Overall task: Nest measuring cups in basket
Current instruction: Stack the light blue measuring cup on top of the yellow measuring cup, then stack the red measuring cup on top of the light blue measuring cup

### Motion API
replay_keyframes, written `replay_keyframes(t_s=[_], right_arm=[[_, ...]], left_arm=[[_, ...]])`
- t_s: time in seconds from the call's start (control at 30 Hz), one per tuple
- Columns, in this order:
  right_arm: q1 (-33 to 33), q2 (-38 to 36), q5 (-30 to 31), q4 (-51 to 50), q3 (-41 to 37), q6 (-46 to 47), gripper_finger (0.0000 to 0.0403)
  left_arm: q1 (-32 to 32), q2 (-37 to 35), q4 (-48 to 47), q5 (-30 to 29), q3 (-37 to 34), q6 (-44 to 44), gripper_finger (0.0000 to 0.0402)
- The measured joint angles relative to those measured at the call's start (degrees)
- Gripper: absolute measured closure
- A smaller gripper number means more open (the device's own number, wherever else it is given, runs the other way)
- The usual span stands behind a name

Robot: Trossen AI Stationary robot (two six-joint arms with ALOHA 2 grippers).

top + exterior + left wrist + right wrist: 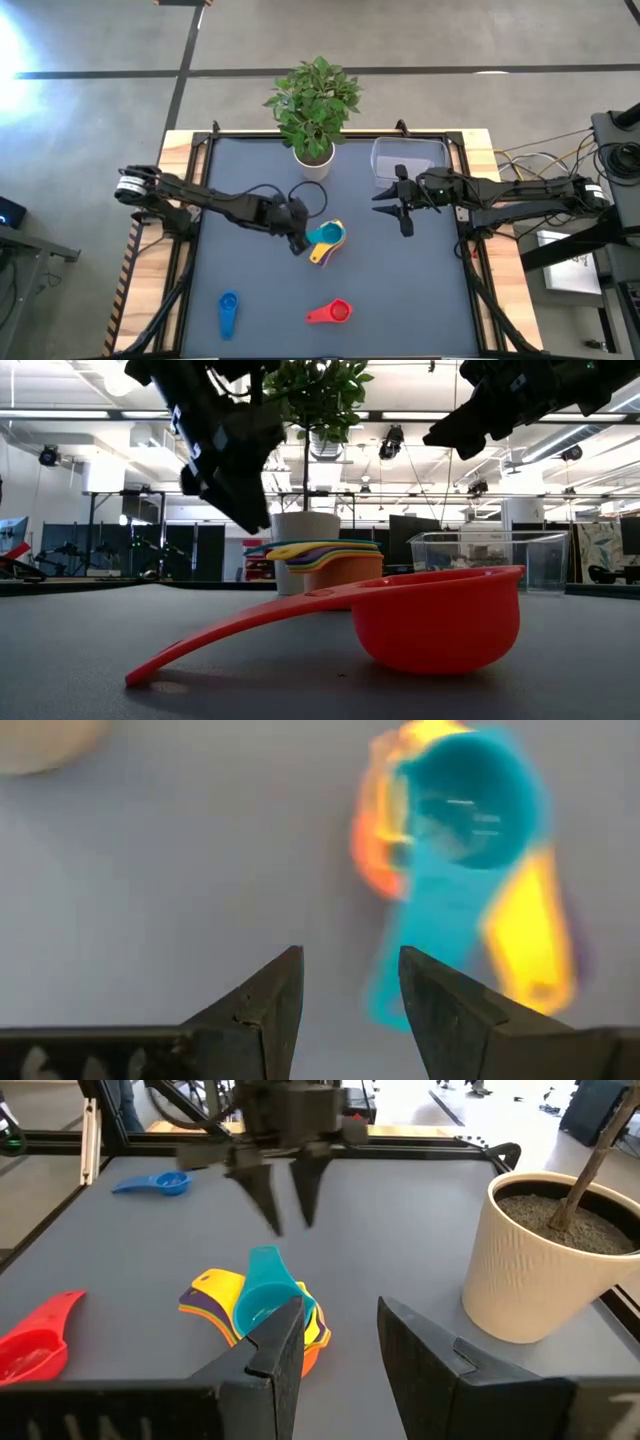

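Observation:
A nested stack of measuring cups (328,241), light blue on top of yellow, purple and orange, rests on the table's middle; the right wrist view shows the stack (262,1310) too. The red cup (331,313) and the dark blue cup (228,312) lie apart near the near edge. The clear basket (410,160) stands at the far right, beside the white plant pot (313,156). My left gripper (299,243) hovers open just left of the stack, its handles (440,950) lying ahead of the gripper (347,960). My right gripper (400,212) is open, raised near the basket.
The plant (314,100) rises at the far edge's middle, left of the basket (490,556). A black cable loop (308,195) sticks out from my left arm near the pot. The red cup (440,620) sits upright with its handle tip on the table. Bare tabletop lies between stack and basket.

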Motion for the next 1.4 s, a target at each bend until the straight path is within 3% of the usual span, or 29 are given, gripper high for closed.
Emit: replay_keyframes(t_s=[0.23, 0.67, 0.83, 0.97, 1.13, 1.23, 1.4], right_arm=[[0.00, 0.00, 0.00, 0.31, 0.02, -0.22, 0.0285], [0.00, 0.00, -0.11, 0.33, 0.04, 1.21, 0.0284], [0.00, 0.00, -0.78, 0.41, 0.06, 1.64, 0.0284], [1.15, 0.07, -5.22, 2.68, 0.07, 2.66, 0.0284], [6.73, 2.51, 2.47, 2.12, 2.04, 1.71, 0.0284], [9.76, 5.48, 3.17, 1.65, 4.17, 0.70, 0.0284], [14.40, 12.71, 2.71, 0.85, 7.19, 0.68, 0.0284]], left_arm=[[1.63, 2.34, -1.19, -1.58, -0.75, -2.67, 0.0264], [-1.00, 4.73, 8.69, 6.99, 0.05, -3.24, 0.0265], [-3.18, 4.94, 10.04, 7.25, 1.39, -2.37, 0.0265], [-5.07, 3.00, 9.78, 2.95, 2.19, -0.02, 0.0265], [-9.28, -2.80, 10.55, -7.83, 1.45, 1.69, 0.0265], [-12.34, -5.46, 10.95, -13.31, 0.12, 1.83, 0.0265], [-16.43, -8.57, 19.05, -15.72, -3.80, 7.02, 0.0265]])
